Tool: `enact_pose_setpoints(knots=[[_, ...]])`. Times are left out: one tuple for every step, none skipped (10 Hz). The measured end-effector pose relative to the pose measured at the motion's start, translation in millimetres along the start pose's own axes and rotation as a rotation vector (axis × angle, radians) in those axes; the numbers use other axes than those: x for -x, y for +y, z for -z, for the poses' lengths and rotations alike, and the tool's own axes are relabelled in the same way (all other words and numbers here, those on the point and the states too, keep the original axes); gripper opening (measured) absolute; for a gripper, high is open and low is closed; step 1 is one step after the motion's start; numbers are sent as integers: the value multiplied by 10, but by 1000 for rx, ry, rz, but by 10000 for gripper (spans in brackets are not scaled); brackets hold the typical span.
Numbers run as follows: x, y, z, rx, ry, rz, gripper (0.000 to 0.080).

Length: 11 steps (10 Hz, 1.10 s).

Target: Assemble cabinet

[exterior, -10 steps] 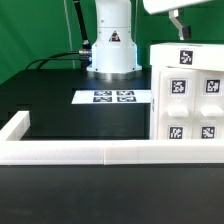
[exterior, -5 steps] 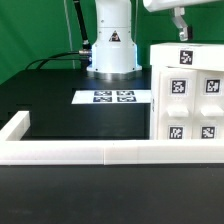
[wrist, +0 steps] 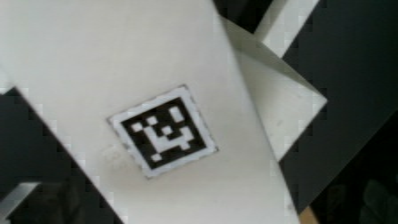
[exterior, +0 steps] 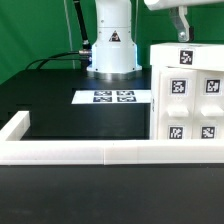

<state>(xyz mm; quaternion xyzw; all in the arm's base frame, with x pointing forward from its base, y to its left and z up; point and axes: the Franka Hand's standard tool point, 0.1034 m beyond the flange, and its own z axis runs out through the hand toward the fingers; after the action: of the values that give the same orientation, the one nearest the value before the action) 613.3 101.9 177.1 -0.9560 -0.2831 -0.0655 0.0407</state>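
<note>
The cabinet [exterior: 188, 95] is one large white box with tagged fronts, standing on the black mat at the exterior view's right. It has one tag on its top face and several on the front. My gripper [exterior: 182, 26] hangs just above the cabinet's top, apart from it, with nothing between the fingers. The jaws look open. In the wrist view the cabinet's white top panel [wrist: 160, 60] with one square tag [wrist: 164, 130] fills the picture, close below the camera. The fingers barely show at the picture's edge.
The marker board [exterior: 113, 97] lies flat on the mat in front of the robot base [exterior: 111, 45]. A low white rail [exterior: 80, 152] runs along the near side of the mat and turns back at the exterior view's left [exterior: 14, 127].
My gripper has turned almost in place above the cabinet's top. The cabinet has not moved.
</note>
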Motion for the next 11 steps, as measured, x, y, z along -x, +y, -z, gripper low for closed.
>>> enact_pose_setpoints(knots=[[8,15,-2,0,-1,68,797],[37,51,-26,4,-10,185,797],[47,65,-39,10,-17,235,797],[55,75,-47,12,-21,259,797],[71,94,-63,14,-27,330,797],[92,111,-92,12,-32,335,797],[122,135,-133,9,-38,324,797],[156,162,-176,6,-45,318,797],[177,173,-207,4,-49,310,797],[193,171,-241,1,-54,296,797],[212,161,-277,-1,-60,268,797]])
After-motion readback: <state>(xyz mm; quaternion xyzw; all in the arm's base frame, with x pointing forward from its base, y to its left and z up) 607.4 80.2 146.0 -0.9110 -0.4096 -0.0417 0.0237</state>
